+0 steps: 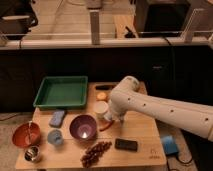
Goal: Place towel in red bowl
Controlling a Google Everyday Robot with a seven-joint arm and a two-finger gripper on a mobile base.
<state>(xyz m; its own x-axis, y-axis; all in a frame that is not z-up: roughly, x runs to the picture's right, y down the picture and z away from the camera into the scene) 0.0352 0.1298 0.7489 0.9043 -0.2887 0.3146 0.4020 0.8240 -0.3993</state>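
Gripper [113, 119]: 2 o'clock from purple bowl [83, 127]; grasp cannot be told.
Towel [57, 118]: 10 o'clock from purple bowl.
Red bowl [19, 137]: 9 o'clock.

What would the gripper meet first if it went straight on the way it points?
The gripper hangs close beside the white cup, pointing down. It would probably meet the wooden table first, beside the small red object; depth is unclear, so it could clip that instead.
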